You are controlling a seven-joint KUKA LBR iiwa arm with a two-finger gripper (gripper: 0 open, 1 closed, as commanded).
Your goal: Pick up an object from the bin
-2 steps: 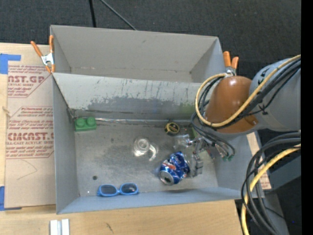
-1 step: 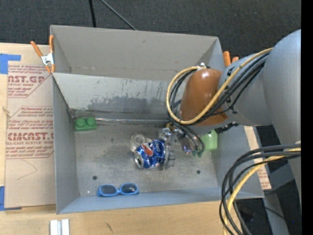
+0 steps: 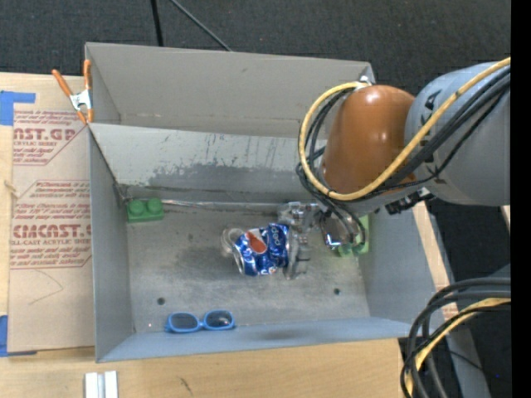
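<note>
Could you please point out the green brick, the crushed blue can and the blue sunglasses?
green brick (image 3: 145, 211), camera view, its top face.
crushed blue can (image 3: 262, 254), camera view, its dented side.
blue sunglasses (image 3: 201, 322), camera view, bridge between the lenses.

Dark speckled floor (image 3: 332, 15) lies beyond a pale wooden tabletop (image 3: 249, 373).

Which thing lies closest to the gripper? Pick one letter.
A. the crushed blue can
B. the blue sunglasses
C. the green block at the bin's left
A: the crushed blue can lies mid-floor right beside the gripper, while the blue sunglasses and the green block lie well off to the left.
</note>
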